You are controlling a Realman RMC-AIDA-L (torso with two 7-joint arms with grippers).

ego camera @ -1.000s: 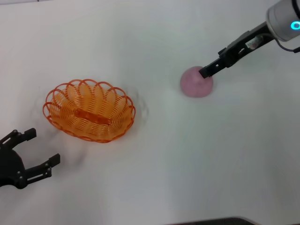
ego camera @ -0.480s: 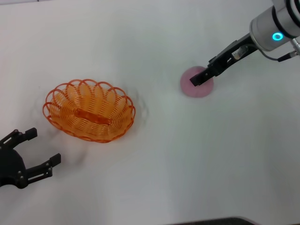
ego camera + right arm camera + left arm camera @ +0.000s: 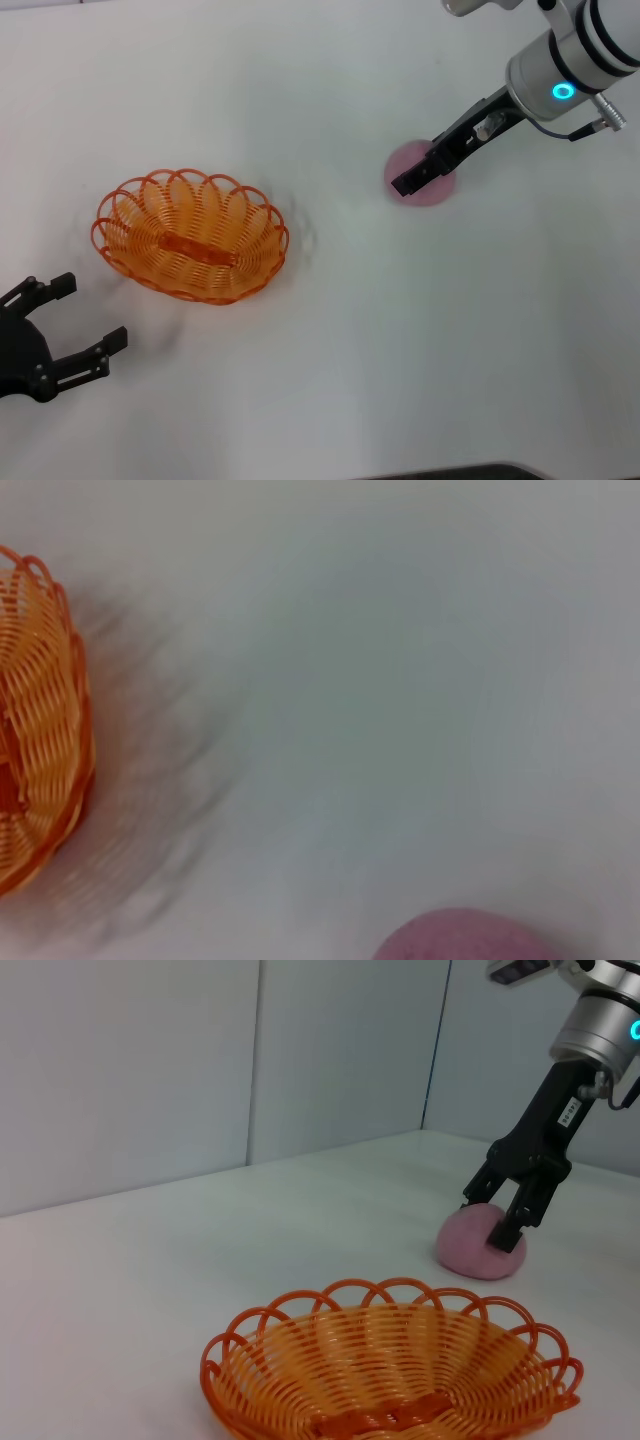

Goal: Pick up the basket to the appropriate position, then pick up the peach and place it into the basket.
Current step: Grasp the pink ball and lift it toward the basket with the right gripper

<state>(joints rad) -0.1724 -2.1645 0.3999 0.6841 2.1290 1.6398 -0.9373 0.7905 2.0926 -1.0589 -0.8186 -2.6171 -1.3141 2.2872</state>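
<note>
The orange basket [image 3: 190, 238] stands on the white table at the left; it also shows in the left wrist view [image 3: 390, 1380] and in the right wrist view [image 3: 40, 730]. The pink peach [image 3: 430, 196] lies on the table to the right of it, apart from it. My right gripper [image 3: 412, 180] is open and low over the peach, with one finger on each side of it, as the left wrist view shows [image 3: 497, 1218]. The peach [image 3: 465, 1250] rests on the table. My left gripper [image 3: 90, 312] is open and empty, in front of the basket on its left.
The white table [image 3: 330, 330] is bare between the basket and the peach. Grey walls [image 3: 200, 1060] stand behind the table in the left wrist view. The peach's top [image 3: 460, 938] shows in the right wrist view.
My right gripper has moved left and down across the peach, from its right edge to over its middle. The basket, the peach and my left arm have not moved.
</note>
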